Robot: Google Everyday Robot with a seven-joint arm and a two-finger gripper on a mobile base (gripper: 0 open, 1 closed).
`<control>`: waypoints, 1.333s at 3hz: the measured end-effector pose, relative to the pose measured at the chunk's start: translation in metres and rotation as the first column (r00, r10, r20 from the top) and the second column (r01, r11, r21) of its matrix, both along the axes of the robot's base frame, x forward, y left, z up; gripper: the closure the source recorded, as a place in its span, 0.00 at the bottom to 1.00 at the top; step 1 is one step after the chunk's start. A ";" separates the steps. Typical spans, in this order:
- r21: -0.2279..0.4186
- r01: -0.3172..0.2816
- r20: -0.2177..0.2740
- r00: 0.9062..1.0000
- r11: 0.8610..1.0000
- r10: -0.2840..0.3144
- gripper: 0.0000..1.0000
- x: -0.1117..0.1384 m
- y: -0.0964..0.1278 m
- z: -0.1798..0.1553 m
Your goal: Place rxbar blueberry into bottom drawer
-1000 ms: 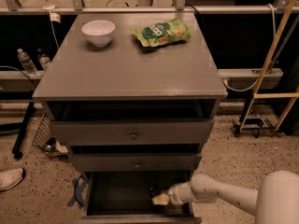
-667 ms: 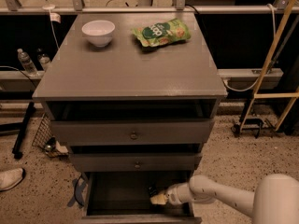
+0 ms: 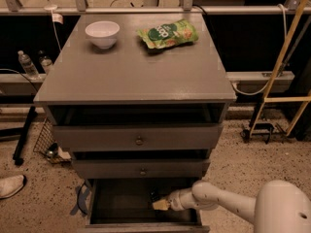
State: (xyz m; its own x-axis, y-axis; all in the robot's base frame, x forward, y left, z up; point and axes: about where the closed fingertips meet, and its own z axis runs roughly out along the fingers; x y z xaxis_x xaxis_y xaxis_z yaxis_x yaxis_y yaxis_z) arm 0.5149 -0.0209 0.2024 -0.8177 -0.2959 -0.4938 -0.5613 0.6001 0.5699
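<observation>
Camera view. Claw now a touch further toward 9 o'clock than a second ago, low inside the open bottom drawer, on its 3 o'clock side, reaching in from 3 o'clock. Reads as insertion about done, release probably next. Claw still closed; can't tell if it is starting to open. Taking the small dark shape just beside the claw, at its 11 o'clock, as the rxbar blueberry; already within the drawer walls, held or lying on the floor unclear. Up on the table: bowl at 11 o'clock, green snack bag at 1 o'clock, both unchanged.
</observation>
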 end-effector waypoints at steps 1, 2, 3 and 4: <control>0.001 -0.002 -0.002 1.000 1.000 0.002 0.82 -0.001 0.001 -0.001; 0.003 -0.005 -0.004 1.000 1.000 0.005 0.59 -0.002 0.003 -0.001; 0.004 -0.008 -0.006 1.000 1.000 0.008 0.36 -0.004 0.005 -0.002; 0.006 -0.010 -0.008 1.000 1.000 0.010 0.13 -0.005 0.007 -0.003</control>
